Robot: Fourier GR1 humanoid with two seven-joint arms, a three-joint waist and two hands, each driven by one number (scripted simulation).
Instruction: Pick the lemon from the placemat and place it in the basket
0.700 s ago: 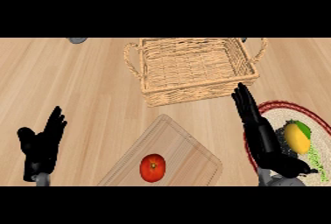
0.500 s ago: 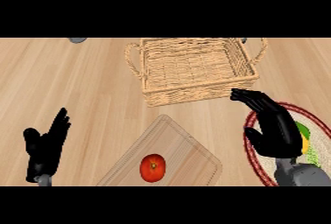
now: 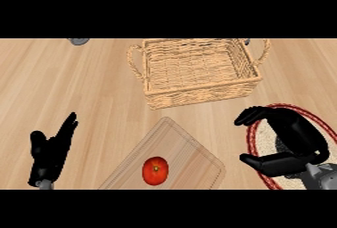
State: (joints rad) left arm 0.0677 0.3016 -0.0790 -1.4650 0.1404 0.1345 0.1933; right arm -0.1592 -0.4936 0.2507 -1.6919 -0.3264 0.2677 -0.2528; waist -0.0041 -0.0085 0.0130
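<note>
My right hand point(image 3: 296, 136) hovers over the red-rimmed woven placemat point(image 3: 263, 133) at the right edge. Its fingers point(image 3: 258, 115) and thumb point(image 3: 266, 161) are bent into a wide C that points left, and only bare mat shows in the gap. The lemon is hidden beneath this hand. The wicker basket point(image 3: 197, 91) with two handles stands at the top centre, just above and left of the placemat, with nothing in it. My left hand point(image 3: 49, 153) rests open at the lower left, fingers up.
A wooden cutting board point(image 3: 191, 147) lies at the bottom centre, between my hands, and carries a red tomato point(image 3: 155, 170). A small grey object point(image 3: 79, 41) sits at the counter's far edge, upper left.
My right hand has shifted over the lemon, which showed partly before and is now covered. Its fingers and thumb have bent from flat into a C. The left hand has barely moved.
</note>
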